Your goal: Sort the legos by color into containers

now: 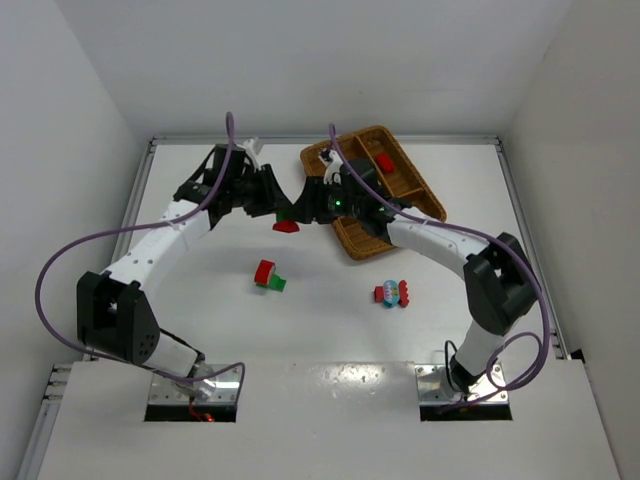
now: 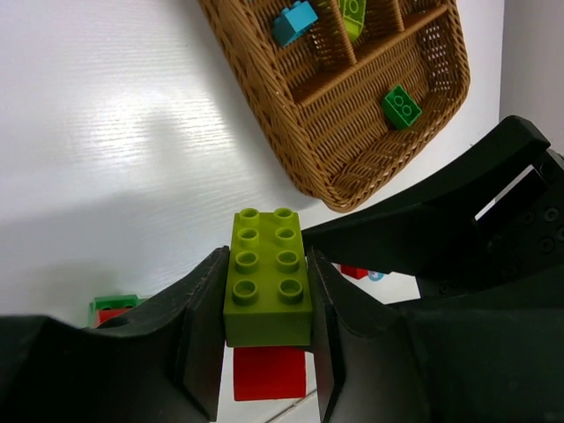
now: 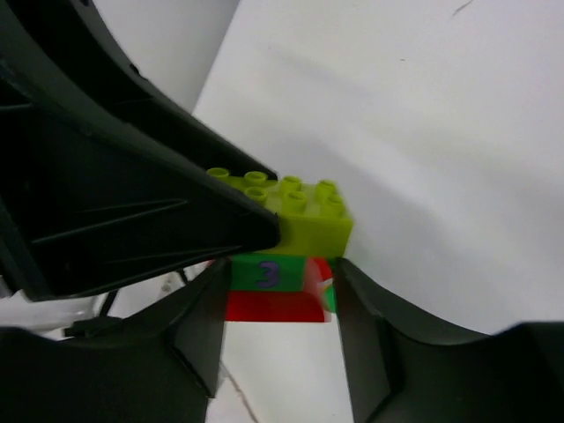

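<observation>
Item: lime 2x4 brick (image 2: 267,278), pinched by L gripper (image 2: 267,264); red-green clump (image 3: 273,286) below, pinched by R gripper (image 3: 280,273). Tray (image 2: 264,106): blue brick (image 2: 293,22), 2nd lime brick (image 2: 352,13), dk-green brick (image 2: 402,107), separate sections.

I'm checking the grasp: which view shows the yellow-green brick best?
Left wrist: the yellow-green brick fills the middle, all eight studs visible, clamped by the left hand. Right wrist shows it partly behind the left hand. Top external barely shows it.

Bright yellow-green studded plastic brick (image 2: 267,278) on red plastic brick (image 2: 269,372); cyan-blue plastic brick (image 2: 293,22) and dark green plastic brick (image 2: 402,107) in brown woven wicker tray (image 2: 260,97).
</observation>
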You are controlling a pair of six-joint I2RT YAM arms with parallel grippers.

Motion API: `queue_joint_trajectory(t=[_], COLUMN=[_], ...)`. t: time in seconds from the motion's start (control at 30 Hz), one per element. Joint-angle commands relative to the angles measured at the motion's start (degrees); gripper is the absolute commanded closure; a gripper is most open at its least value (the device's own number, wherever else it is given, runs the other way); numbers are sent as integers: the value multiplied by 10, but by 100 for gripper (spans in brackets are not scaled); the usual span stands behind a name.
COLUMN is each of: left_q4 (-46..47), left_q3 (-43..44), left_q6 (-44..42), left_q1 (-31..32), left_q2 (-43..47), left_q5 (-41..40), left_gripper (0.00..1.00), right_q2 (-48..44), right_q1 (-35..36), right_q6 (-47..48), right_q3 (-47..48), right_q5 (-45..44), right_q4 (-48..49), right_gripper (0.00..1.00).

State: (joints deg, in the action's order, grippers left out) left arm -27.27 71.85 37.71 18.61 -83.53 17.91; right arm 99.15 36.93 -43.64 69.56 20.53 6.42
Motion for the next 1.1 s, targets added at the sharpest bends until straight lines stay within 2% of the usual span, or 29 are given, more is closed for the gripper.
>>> queue_joint_trajectory(t=[0.0, 0.2, 0.3, 0.43, 0.73, 0.87, 0.97, 1.07], left_q4=[16, 27, 41, 46, 51, 56, 63, 74], left_q3=[19, 12, 6, 0, -5, -10, -15, -29], left_q6=[1, 12, 17, 17, 23, 23, 23, 23], left_q1=[-8, -14, -24, -30, -41, -41, -41, -41], left_q2=[13, 18, 18, 18, 18, 18, 18, 6], left_q5=[20, 15, 45, 59, 80, 80, 80, 44], left_gripper=[100, 100, 100, 100, 100, 100, 100, 100], right_q2=[3, 8, 3, 8, 8, 13, 13, 6], right_q1=[5, 5, 5, 5, 5, 5, 5, 0], right_q6=[-32, -59, -54, -40, -15, -15, -15, -15], right_q3=[4, -13, -13, -7, -1, 4, -1, -27], right_q5=[46, 71, 71, 64, 38, 43, 29, 4], right_q4=[83, 112, 119, 87, 62, 62, 57, 57], right_gripper=[59, 60, 58, 54, 54, 64, 66, 66])
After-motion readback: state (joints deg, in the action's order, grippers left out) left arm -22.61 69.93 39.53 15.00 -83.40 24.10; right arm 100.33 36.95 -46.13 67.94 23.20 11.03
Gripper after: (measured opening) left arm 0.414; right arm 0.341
